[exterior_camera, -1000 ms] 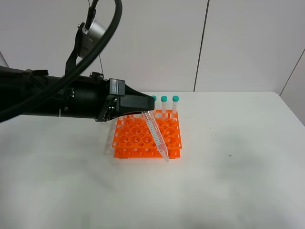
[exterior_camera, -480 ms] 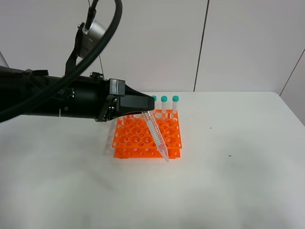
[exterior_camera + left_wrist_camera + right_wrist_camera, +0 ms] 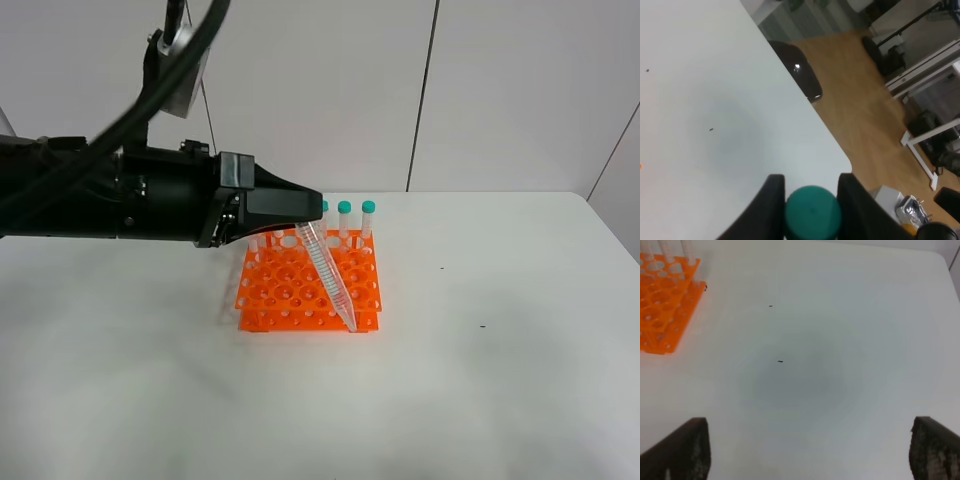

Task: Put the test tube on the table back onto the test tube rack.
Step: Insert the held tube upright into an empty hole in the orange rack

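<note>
Table (image 3: 500,380), one rack (image 3: 280,292), one tilted tube (image 3: 328,275)

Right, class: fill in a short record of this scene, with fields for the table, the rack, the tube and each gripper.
table: white
rack: orange, on table; three capped tubes showing in back row
tube: tilted, tip down by rack's front right corner; in a hole or not, unclear
left gripper: shut on tube's teal cap
right gripper: open, empty, over table
</note>
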`<state>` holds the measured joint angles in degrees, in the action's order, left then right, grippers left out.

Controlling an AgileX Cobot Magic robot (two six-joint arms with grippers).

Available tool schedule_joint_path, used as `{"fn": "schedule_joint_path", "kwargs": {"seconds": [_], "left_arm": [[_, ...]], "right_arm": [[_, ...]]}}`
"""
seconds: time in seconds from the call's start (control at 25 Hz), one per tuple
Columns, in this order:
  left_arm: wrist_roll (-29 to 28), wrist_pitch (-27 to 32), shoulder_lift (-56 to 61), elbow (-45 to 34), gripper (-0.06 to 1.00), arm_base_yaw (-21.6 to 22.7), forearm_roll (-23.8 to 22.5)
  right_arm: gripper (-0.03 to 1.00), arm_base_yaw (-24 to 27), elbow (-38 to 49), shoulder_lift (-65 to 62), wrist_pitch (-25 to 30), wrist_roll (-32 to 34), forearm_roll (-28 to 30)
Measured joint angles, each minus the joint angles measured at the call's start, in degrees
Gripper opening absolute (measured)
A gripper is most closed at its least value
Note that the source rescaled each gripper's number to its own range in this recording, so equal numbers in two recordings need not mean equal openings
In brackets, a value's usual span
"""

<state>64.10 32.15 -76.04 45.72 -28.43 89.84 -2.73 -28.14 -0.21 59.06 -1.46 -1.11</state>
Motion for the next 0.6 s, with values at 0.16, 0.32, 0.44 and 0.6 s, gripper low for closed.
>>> {"fn": "schedule_joint_path", "kwargs": {"seconds": [0.16,0.32,0.44,0.6], "left_arm": [[2.0,-2.1,0.7,0.0,0.0,0.0,0.1],[3.2,-6.2,0.7,0.0,0.0,0.0,-0.1],[2.8,-10.8,1.6,0.0,0.0,-0.5,-5.0],[-6.8,-22.8,4.8,0.0,0.0,-4.8,-23.4]], "right_arm": [[0.86,0.0,0.0,0.0,0.0,0.0,0.0],[0.86,0.0,0.0,0.0,0.0,0.0,-0.1],[0.86,0.0,0.0,0.0,0.0,0.0,-0.1],[0.86,0.0,0.0,0.0,0.0,0.0,-0.1]]}}
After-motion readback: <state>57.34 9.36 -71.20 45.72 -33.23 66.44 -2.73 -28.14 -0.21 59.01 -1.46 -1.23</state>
